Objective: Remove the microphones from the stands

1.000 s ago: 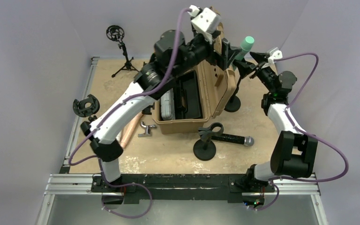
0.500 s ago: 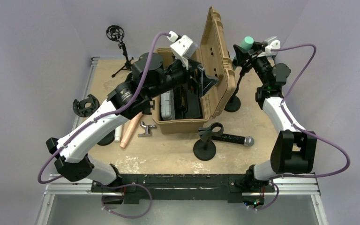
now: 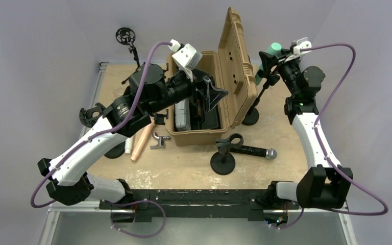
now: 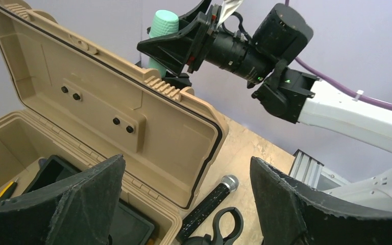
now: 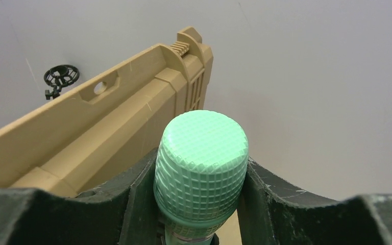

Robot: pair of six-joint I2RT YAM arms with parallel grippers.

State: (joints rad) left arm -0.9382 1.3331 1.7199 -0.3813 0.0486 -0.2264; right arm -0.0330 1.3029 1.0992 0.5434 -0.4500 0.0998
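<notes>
Top external view, left to right: left gripper [image 3: 215, 95] hangs over the open tan case [image 3: 212, 133], fingers spread wide, nothing between them. The lid [image 3: 235, 56] stands upright just right of those fingers. In the left wrist view its inner face fills the space beyond the fingertips, with the ribbed top edge uppermost. Below and right of the left fingers, on the table [image 3: 280, 127], a black microphone [image 3: 252, 151] lies flat, touching a low clip stand [image 3: 223, 161].

Right of the lid: the stand [image 3: 250, 116], base near the case's right wall, pole slanting up to the right gripper [image 3: 266, 60]. The green microphone [image 5: 200, 153] sits in the stand's clip, head up, between the right fingers. Both pads [image 5: 138, 199] lie against the sides of the mesh head — no gap visible in the right wrist view.

Clearances: lid's outer edge runs just left of the right fingers, near but apart. Above and right of those fingers there is open room up to the wall [image 5: 311, 76].
</notes>
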